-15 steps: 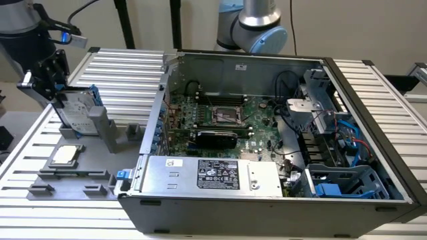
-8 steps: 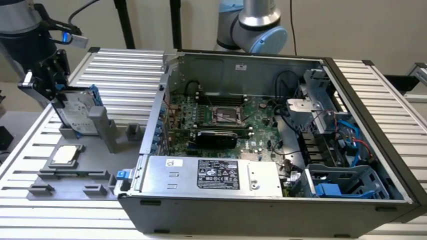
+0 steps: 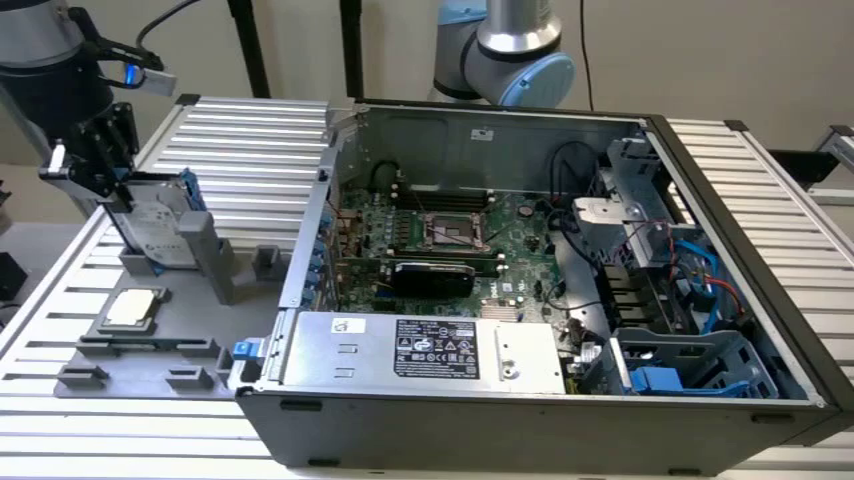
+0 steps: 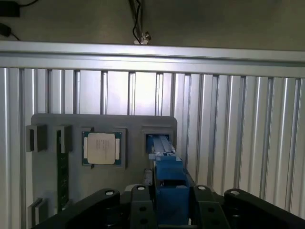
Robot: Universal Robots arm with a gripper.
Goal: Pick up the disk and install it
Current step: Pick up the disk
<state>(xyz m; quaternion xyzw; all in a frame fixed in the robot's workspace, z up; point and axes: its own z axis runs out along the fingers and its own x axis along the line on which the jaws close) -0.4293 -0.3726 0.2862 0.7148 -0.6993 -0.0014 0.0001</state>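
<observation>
The gripper (image 4: 170, 212) held the disk (image 4: 167, 169) tight between its fingers, and the disk stood up in the grey tray (image 4: 47, 171) just under it.

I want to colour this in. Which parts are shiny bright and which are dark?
Exterior view: the ribbed table is bright, the computer case shadowy inside. Wrist view: light glares on the table past the grey tray; the blue disk looks dimmer.
</observation>
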